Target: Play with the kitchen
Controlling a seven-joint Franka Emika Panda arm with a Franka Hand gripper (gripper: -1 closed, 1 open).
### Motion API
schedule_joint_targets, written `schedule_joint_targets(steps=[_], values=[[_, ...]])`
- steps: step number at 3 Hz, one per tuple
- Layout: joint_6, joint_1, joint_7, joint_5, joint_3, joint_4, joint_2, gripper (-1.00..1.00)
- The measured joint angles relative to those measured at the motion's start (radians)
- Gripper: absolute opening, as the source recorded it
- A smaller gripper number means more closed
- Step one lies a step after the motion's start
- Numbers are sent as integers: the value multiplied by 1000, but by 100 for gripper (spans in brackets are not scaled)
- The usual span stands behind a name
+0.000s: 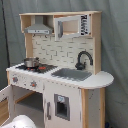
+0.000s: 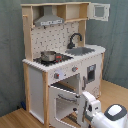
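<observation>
The kitchen [image 1: 60,70] of white panels and pale wood fills both exterior views. It has a black faucet [image 1: 84,59] over a grey sink [image 1: 71,74], a metal pot [image 1: 31,62] on the stovetop and a range hood [image 1: 38,29] above. In the second exterior view the oven door [image 2: 64,96] stands open below the knobs [image 2: 74,69]. My white arm [image 2: 106,116] reaches in from the lower right there, and my gripper [image 2: 81,109] is close to the open oven door's edge. In the first exterior view only a white part of the arm [image 1: 20,122] shows at the bottom left.
The small upper cabinet door [image 2: 100,11] hangs open at the kitchen's top right in the second exterior view. A grey curtain [image 1: 115,45] hangs behind the kitchen. It stands on a wooden floor [image 2: 15,120].
</observation>
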Motion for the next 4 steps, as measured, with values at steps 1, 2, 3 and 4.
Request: schedule_joint_targets(steps=[1,2,3,4], values=[[0,49,0,51,7,-80,0,100],[-1,65,0,132,42,-127,2,100],[-1,88,-18,135,41,-223,13,100],[21,102,-63,135,30,-310,15,100]])
